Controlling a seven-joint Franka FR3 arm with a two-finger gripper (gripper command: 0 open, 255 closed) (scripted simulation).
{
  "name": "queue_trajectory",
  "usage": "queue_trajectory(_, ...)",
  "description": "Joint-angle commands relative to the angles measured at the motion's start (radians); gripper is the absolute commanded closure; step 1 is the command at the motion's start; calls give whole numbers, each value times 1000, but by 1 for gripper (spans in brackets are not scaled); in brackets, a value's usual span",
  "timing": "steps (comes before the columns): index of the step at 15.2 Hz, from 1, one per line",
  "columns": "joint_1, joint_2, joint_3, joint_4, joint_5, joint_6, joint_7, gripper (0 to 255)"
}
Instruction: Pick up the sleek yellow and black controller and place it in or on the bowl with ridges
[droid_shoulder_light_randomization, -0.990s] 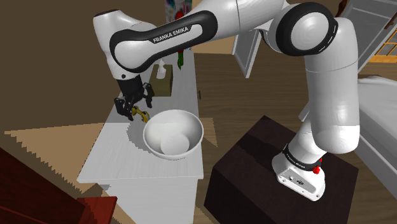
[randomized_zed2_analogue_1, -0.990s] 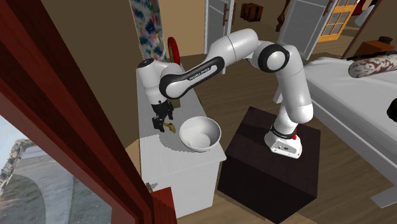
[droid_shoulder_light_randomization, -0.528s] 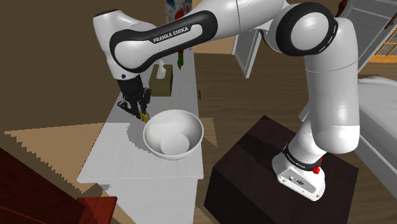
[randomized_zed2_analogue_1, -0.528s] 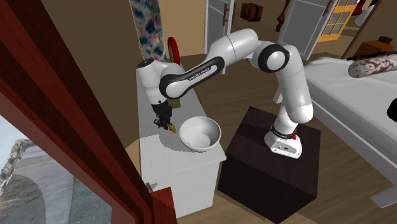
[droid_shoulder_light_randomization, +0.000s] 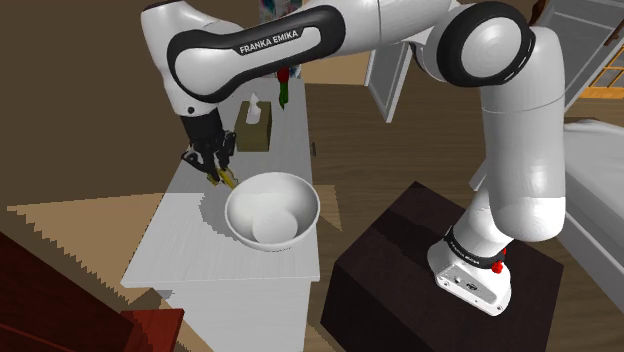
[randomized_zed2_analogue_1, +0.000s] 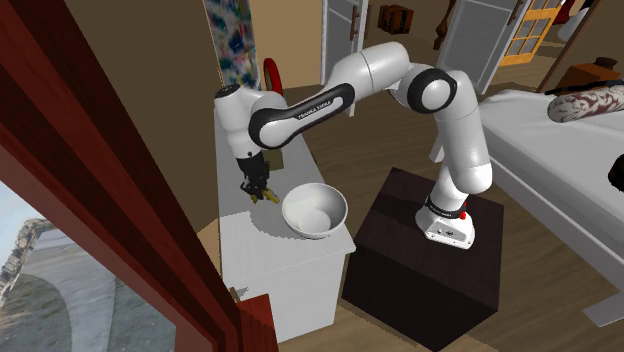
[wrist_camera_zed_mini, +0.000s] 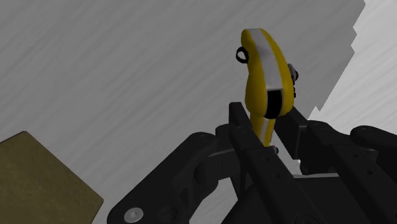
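Note:
A slim yellow controller (wrist_camera_zed_mini: 259, 69) with a grey stripe and black parts sticks out from between my black fingers (wrist_camera_zed_mini: 247, 130), which clasp its lower end. My gripper (droid_shoulder_light_randomization: 214, 168) is shut on this controller (droid_shoulder_light_randomization: 229, 181) just above the white tabletop (droid_shoulder_light_randomization: 190, 250), close to the rim of the white bowl (droid_shoulder_light_randomization: 272, 208). In the second exterior view the gripper (randomized_zed2_analogue_1: 255, 188) hangs at the bowl's (randomized_zed2_analogue_1: 314, 210) left side, and the controller (randomized_zed2_analogue_1: 267, 197) shows as a small yellow spot under it.
An olive box (droid_shoulder_light_randomization: 254, 126) stands on the table behind the gripper, and it shows beside the hand as an olive box (wrist_camera_zed_mini: 38, 181). The dark stand (droid_shoulder_light_randomization: 400, 285) lies at the lower right. A bed (randomized_zed2_analogue_1: 560, 170) fills the second exterior view's right.
The fingers went from open around the controller to shut on it. The hand has since risen a little with the controller in it.

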Motion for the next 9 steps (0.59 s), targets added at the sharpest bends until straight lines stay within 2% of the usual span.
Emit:
queue_trajectory(1,1,-4,1,20,2,-24,-1,255)
queue_trajectory(9,10,-13,6,117,7,-127,-1,255)
